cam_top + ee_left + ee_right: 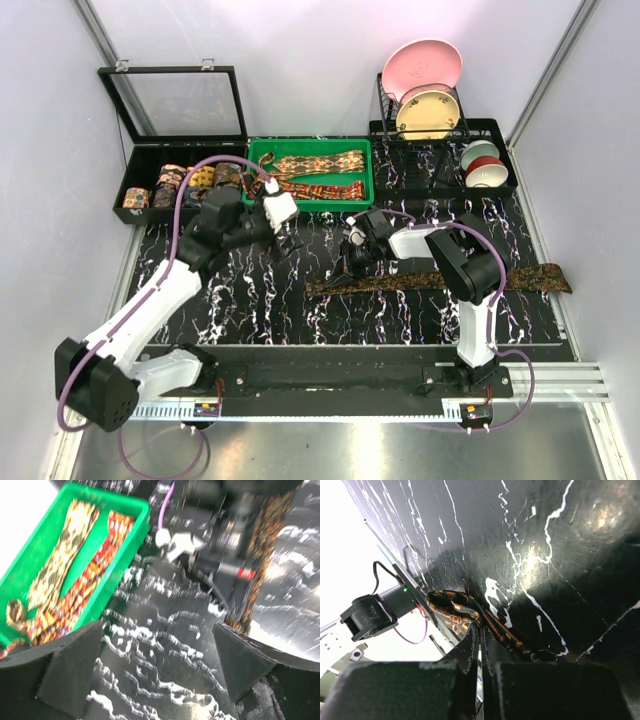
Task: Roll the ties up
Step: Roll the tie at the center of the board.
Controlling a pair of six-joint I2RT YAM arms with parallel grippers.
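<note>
Black table (260, 300) veined with white marble streaks — the dark tie (530, 277) on it is brown with fine orange-gold figures; in the green tray (310, 144), a cream-and-gold tie (320, 161) and a red-orange tie (325, 187); pink plate (425, 62), pale yellow plate (428, 113), purple cable (178, 205)

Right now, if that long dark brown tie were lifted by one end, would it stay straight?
Probably not: the long dark brown patterned cloth tie lies flat and thin, so likely floppy. Its end curls over itself, suggesting easy bending.
</note>
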